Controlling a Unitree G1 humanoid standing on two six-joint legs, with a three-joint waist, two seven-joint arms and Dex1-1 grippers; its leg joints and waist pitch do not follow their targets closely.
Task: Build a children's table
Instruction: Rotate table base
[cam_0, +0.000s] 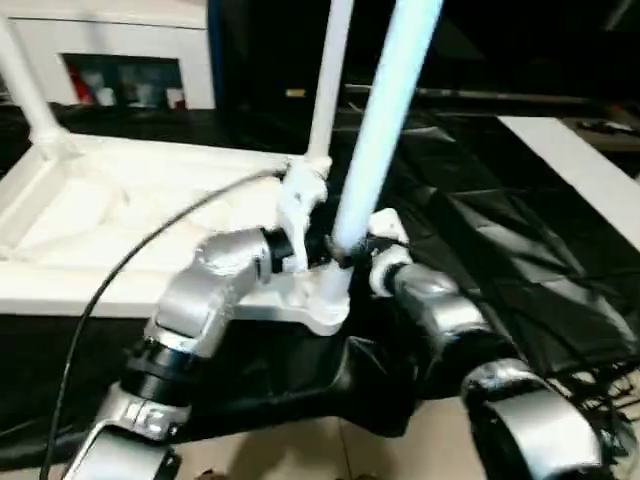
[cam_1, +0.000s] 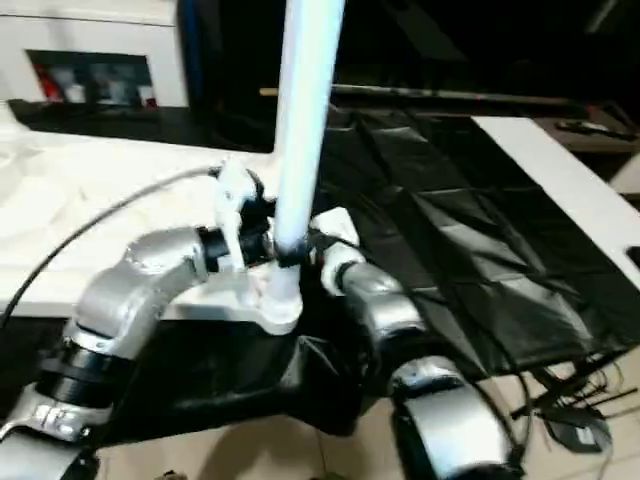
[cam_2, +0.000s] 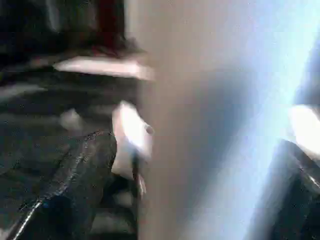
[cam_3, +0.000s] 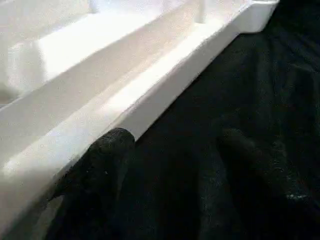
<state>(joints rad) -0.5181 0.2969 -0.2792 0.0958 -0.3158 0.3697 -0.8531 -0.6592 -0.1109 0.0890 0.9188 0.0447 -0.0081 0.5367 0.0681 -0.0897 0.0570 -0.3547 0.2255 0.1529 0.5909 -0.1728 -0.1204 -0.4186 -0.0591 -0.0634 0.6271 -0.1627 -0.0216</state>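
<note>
Now both grippers meet at a white tube leg (cam_0: 385, 120) standing in the upturned tabletop's (cam_0: 90, 220) near corner socket.
Left gripper (cam_0: 300, 240) spread wide beside the leg; right gripper (cam_0: 375, 245) partly parted, grasp unclear.

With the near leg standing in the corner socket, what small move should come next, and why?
Probably close the left end effector on the near leg low by the corner socket, then press it down. Its fingers stand open at the leg, which leans slightly, so it may not be fully seated in the tabletop.
</note>
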